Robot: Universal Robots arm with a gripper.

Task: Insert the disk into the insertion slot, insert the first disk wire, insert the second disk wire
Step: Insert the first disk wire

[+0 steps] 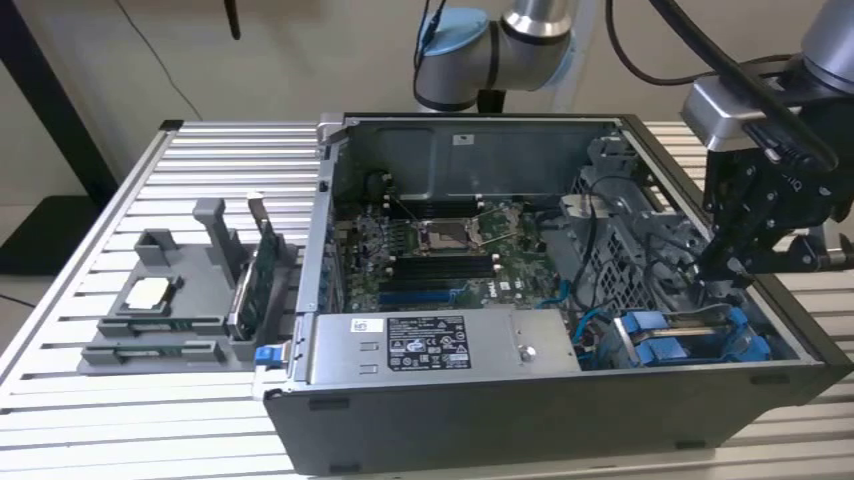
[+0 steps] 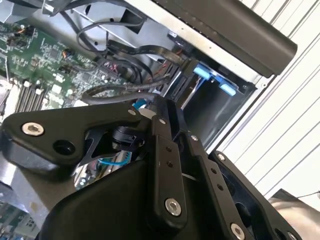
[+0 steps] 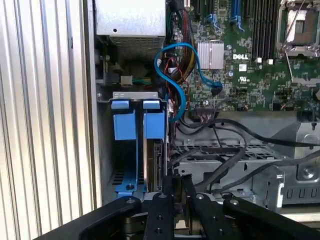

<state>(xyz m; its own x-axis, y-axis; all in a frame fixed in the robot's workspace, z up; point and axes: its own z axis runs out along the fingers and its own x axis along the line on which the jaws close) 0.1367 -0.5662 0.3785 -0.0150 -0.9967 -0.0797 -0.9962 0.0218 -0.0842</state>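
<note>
The disk (image 3: 158, 165), in its bright blue carrier (image 1: 681, 335), sits on edge in the insertion slot (image 3: 125, 165), a dark metal bay in the open computer case's near corner on the exterior view's right. My gripper (image 1: 721, 272) hangs inside the case just above the bay. In both wrist views its black fingers stand close together over the disk's end, the gripper (image 3: 177, 182) shut. A black wire (image 3: 220, 170) runs up to the fingertips and ends behind them; the same wire (image 2: 115, 92) curves in beside the gripper (image 2: 152, 107).
A grey labelled power-supply box (image 1: 427, 345) lies along the case's front wall beside the bay. The green motherboard (image 1: 441, 250) fills the case floor, crossed by a loose blue cable (image 3: 172, 75). A grey holder (image 1: 174, 300) with an upright green card (image 1: 267, 270) stands on the slatted table (image 1: 134, 400).
</note>
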